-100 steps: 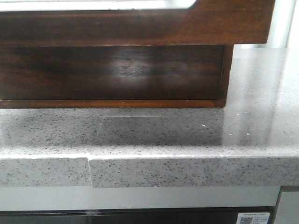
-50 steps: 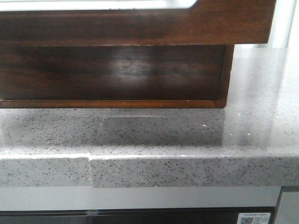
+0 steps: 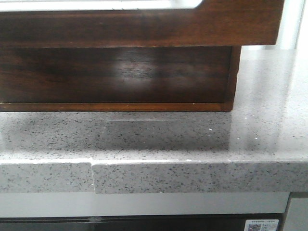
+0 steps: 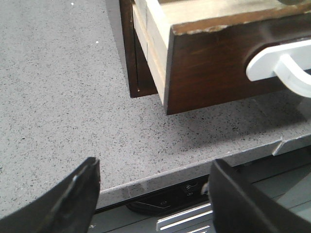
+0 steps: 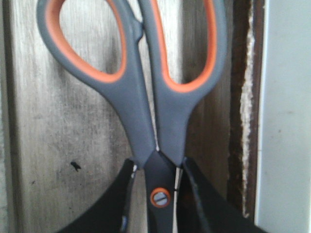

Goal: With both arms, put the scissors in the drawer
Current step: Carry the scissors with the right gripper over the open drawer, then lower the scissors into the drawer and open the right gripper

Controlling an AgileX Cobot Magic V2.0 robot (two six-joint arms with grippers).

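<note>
The scissors point(image 5: 155, 121) have grey handles with orange linings. My right gripper point(image 5: 156, 194) is shut on them at the pivot screw and holds them over the whitish inside of the drawer point(image 5: 58, 121), close to its dark brown wall. The drawer stands pulled out: its glossy brown front point(image 3: 144, 29) fills the top of the front view, and its corner point(image 4: 209, 73) shows in the left wrist view. My left gripper point(image 4: 153, 194) is open and empty, over the counter's front edge beside the drawer. Neither gripper shows in the front view.
The dark wooden cabinet body point(image 3: 115, 77) stands on a grey speckled counter point(image 3: 159, 139) with a seam in its front edge. A white curved piece point(image 4: 277, 63) sits against the drawer front. A dark appliance panel point(image 4: 175, 201) lies below the counter edge.
</note>
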